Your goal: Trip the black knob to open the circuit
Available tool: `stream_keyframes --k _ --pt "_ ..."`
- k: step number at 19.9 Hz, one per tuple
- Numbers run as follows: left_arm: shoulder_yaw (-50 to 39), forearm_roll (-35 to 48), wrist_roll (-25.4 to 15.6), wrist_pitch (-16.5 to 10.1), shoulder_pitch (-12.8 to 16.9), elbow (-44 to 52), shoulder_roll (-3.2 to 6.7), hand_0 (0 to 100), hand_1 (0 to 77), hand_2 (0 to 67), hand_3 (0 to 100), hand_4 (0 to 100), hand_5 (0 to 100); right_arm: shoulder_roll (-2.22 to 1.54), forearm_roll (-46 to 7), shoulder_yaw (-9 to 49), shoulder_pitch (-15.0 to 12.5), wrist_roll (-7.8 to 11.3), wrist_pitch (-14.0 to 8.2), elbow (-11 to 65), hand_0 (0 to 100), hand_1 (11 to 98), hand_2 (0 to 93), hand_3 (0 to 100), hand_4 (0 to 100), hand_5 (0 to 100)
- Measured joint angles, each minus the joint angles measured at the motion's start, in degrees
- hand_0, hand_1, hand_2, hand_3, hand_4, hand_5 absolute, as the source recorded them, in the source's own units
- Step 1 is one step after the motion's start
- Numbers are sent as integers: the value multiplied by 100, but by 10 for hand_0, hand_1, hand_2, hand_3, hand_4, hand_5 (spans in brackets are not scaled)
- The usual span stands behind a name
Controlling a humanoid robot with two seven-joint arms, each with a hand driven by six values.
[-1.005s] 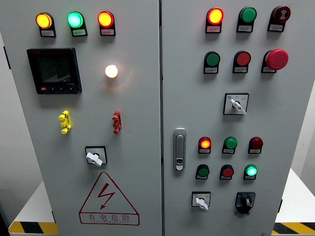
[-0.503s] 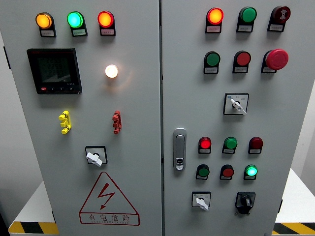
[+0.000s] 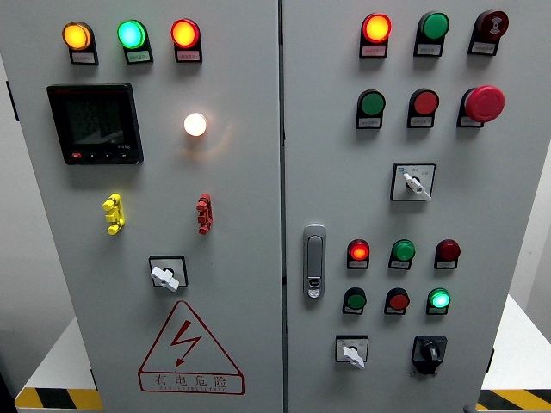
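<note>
A: Entry, head view. Largest item first?

B: Grey control cabinet (image 3: 250, 215), two doors, filling nearly the whole view. Vertical seam runs between the doors near the centre. Hazard-striped floor edging (image 3: 52, 398) shows at both bottom corners.

A: Left door?

B: Black digital meter (image 3: 95, 123) at upper left, screen dark apart from a small red mark low on it. Red-outlined lightning warning triangle (image 3: 188, 348) near the bottom. Above the meter, a row of three lit lamps: amber, green, red. A lit white lamp (image 3: 195, 125) sits right of the meter. Lower down, a yellow terminal piece (image 3: 113, 213) and a red one (image 3: 204, 213), well apart, and a white-handled selector (image 3: 166, 275) above the triangle.

A: Right door?

B: Chrome door latch (image 3: 314, 261) at the left edge. Red mushroom stop button (image 3: 484, 103) at upper right. Rows of red and green pilot lights and buttons; a white-handled selector at mid height and another at bottom.

A: Task item?

B: Black knob (image 3: 428, 351), bottom right of the right door, on a black square plate, just right of the lower white selector (image 3: 351, 351). Its pointer looks roughly upright; nothing touches it.

A: Arm pose? Hand state?

B: Neither arm nor hand appears in the view. Pose and finger state cannot be recorded.
</note>
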Motion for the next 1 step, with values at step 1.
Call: stream_keyframes --k 1 --pt "0 0 0 0 0 0 0 0 0 194 262 98 86 4 0 0 -1 0 0 8 1000 469 20 174 110 255"
